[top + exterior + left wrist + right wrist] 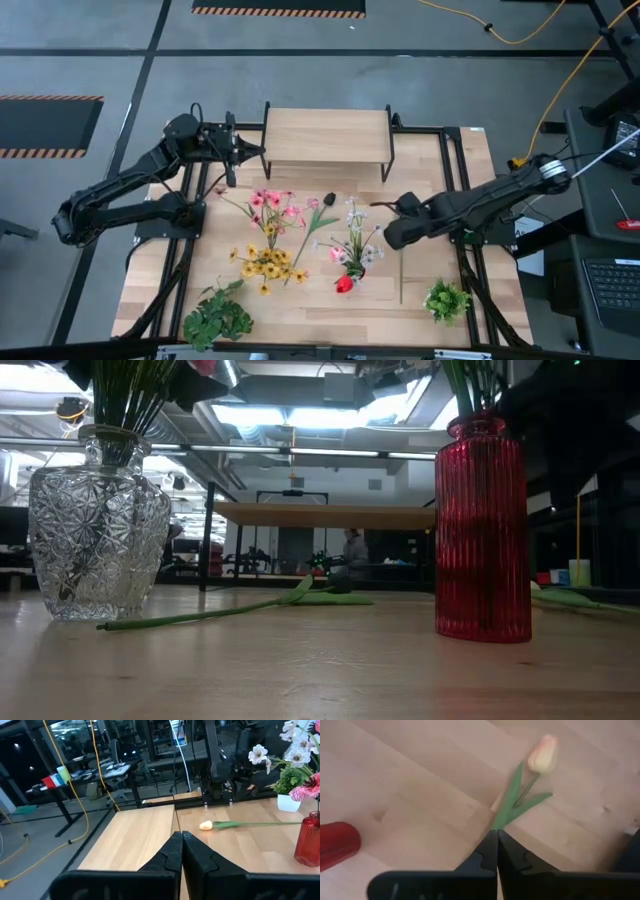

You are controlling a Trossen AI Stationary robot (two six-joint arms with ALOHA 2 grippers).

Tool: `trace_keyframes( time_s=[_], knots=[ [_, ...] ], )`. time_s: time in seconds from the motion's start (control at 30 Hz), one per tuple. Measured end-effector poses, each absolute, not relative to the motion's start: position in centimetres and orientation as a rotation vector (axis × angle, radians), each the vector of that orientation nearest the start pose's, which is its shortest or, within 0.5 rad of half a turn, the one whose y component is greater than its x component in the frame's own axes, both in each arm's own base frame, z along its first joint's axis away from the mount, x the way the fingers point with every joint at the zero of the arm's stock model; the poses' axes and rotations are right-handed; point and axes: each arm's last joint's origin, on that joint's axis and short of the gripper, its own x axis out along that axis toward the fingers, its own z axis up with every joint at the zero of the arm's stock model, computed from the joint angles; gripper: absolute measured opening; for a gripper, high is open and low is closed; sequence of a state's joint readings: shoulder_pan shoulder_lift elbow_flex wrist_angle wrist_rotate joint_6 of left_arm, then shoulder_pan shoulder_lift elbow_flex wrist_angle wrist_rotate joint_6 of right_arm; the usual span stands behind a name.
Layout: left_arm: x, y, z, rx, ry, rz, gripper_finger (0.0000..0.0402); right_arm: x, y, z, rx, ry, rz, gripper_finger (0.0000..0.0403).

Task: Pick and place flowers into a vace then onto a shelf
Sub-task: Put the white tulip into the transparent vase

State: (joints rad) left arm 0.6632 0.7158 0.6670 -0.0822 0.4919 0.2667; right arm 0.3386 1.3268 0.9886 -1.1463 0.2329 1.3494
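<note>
The left gripper (262, 150) hangs at the far left edge of the shelf (325, 135), its two fingers pressed together on nothing, as the left wrist view shows them meeting in a tight seam (181, 851) over the shelf's bare board. Nearer the front edge than this claw and off toward the table's corner sits a bushy green plant (217, 318). To the right of the claw and nearer the front, a bunch of pink and yellow flowers (270, 235) stands in a clear cut-glass vase (98, 525); a loose green stem (200, 615) lies flat on the table (310, 300) beside that vase. Further right, white and pink blossoms (355, 240) fill a ribbed red vase (482, 530). The right gripper (408, 226) hovers just right of that bouquet, also clenched and empty. Just ahead of its tips (496, 852) in the right wrist view lies a pale peach tulip (543, 754), flat on the wood, its long axis running straight away from the claw, blossom at the far end and leaves nearest the fingertips. A second small leafy plant (446, 300) stands nearer the front edge, right of this claw.
</note>
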Motion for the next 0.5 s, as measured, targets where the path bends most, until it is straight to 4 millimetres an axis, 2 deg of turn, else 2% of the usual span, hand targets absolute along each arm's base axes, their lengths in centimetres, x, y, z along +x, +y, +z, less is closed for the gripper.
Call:
trace_keyframes(
  time_s=[0.33,0.5],
  knots=[
    [13.5,8.8,31.2,0.213,0.136,0.153,0.0006,21.7,6.9,22.0,0.639,1.247,-0.894,0.0033],
    [13.5,8.8,31.2,0.211,0.138,0.153,0.0003,22.1,7.1,21.3,0.616,1.271,-0.914,0.0067]
  ],
)
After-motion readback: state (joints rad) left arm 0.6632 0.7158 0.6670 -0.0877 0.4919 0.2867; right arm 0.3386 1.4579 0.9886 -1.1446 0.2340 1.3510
